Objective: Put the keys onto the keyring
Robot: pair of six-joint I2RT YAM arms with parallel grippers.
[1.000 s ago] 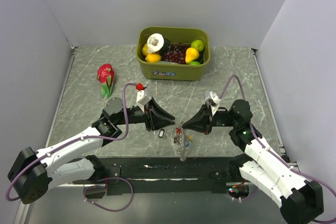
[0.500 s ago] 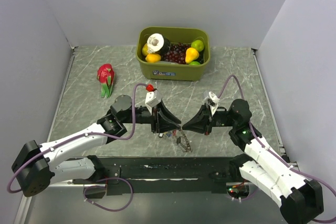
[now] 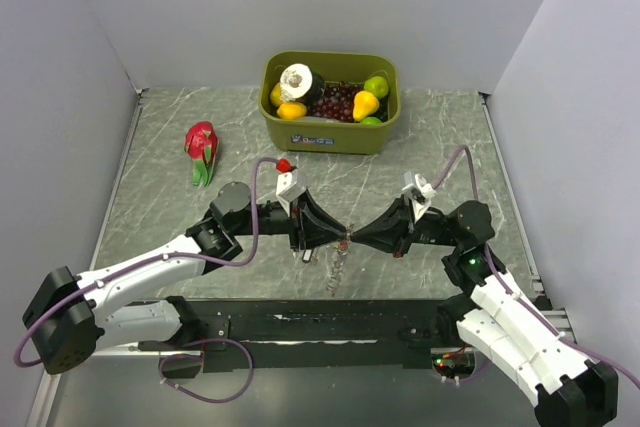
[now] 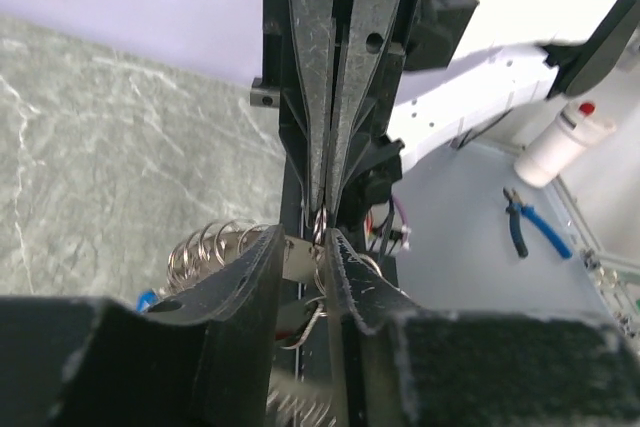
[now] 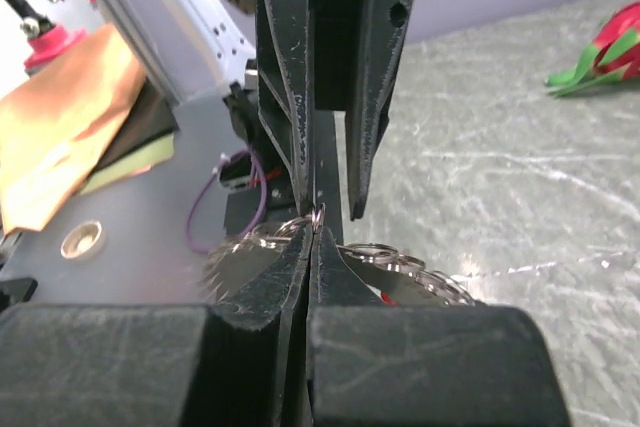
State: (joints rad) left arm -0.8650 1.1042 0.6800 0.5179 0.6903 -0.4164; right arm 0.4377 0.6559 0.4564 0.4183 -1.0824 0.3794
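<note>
**A:** where's the thin grey coiled metal keyring (image 3: 339,261)?

**B:** dangling where both tips meet. right gripper (image 3: 353,237) pinched on its rim, left gripper (image 3: 341,235) closing on it too.

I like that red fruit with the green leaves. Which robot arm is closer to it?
The left arm. The red fruit lies just past its elbow, on its side. The right arm stands across the table, where the right tool meets the left tool.
</note>
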